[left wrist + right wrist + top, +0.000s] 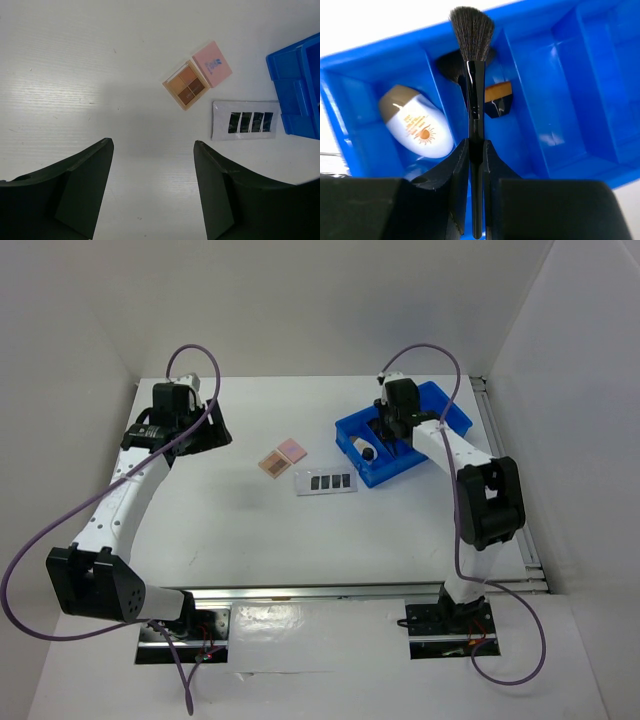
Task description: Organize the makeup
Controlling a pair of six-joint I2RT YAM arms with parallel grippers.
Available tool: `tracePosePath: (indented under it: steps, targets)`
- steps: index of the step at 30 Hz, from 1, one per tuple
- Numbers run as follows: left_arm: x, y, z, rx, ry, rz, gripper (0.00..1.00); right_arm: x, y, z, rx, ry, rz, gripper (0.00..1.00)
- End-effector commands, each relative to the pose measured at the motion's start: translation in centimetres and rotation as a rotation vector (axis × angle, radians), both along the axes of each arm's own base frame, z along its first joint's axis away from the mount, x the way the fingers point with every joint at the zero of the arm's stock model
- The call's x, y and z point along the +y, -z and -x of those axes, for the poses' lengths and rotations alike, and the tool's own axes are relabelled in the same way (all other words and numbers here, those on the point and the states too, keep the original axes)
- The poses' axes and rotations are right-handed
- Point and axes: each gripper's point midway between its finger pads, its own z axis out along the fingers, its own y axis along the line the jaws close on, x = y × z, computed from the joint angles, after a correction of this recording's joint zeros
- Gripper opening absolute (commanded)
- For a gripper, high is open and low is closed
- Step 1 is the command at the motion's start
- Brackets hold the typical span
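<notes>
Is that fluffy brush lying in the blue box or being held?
Held: the right gripper clamps the brush by its handle, with the bristles out over the blue bin.

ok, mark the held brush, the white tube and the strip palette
brush (474, 95), right wrist view, on the black handle.
white tube (420, 131), right wrist view, on its body.
strip palette (245, 121), left wrist view, on a dark pan.

left arm (125, 495): white links, black joints | right arm (440, 440): same | cables (192, 348): purple, looping | end effector fingers (85, 195): dark matte wedges | bases (185, 625): black
</notes>
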Motion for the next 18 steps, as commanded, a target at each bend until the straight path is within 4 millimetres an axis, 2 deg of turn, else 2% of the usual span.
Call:
tracePosePath:
  steps: [1,3,5,7,8,9,11,12,13,15,17,18]
  targets:
    - [0.3,-1.9,-0.8,-0.058,0.006,-0.024,0.79,0.2,-2.1,-1.8,-0.067,-0.031,-0.017,0.02]
    - [0.3,-1.1,-0.8,-0.040,0.007,-0.026,0.79,-0.4,-0.4,-1.8,-0.039,-0.021,-0.010,0.02]
    - [0.1,-0.8,-0.9,-0.029,0.008,-0.014,0.79,-0.6,0.0,-2.0,-0.037,-0.022,-0.018,0.02]
    - [0.1,-0.8,-0.9,-0.029,0.008,-0.014,0.79,-0.8,0.5,-2.1,-0.025,-0.024,-0.023,0.07]
    - [0.1,-1.3,-1.0,-0.040,0.008,-0.013,0.79,-0.7,0.3,-2.3,-0.037,-0.024,-0.026,0.13]
    - [0.1,-1.3,-1.0,-0.040,0.008,-0.013,0.79,-0.7,0.5,-2.5,-0.035,-0.024,-0.026,0.35]
    - [0.1,-1.3,-1.0,-0.040,0.008,-0.013,0.79,-0.4,-0.2,-2.8,-0.044,-0.034,-0.036,0.55]
    - [0.3,-1.3,-1.1,-0.040,-0.003,-0.022,0.79,-0.3,-1.2,-3.1,-0.053,-0.034,-0.038,0.65]
    - [0.4,-1.6,-0.9,-0.050,-0.003,-0.021,0.79,-0.3,-1.5,-3.2,-0.056,-0.034,-0.038,0.67]
    - [0.4,-2.0,-0.8,-0.060,-0.003,-0.020,0.79,-0.4,-3.5,-3.5,-0.097,-0.027,-0.042,0.67]
    - [0.4,-2.1,-0.5,-0.060,-0.003,-0.020,0.79,-0.4,-6.7,-3.0,-0.161,-0.012,-0.050,0.67]
    - [0.4,-2.1,-0.5,-0.061,0.003,-0.027,0.79,0.2,-8.3,-2.9,-0.199,-0.014,-0.073,0.63]
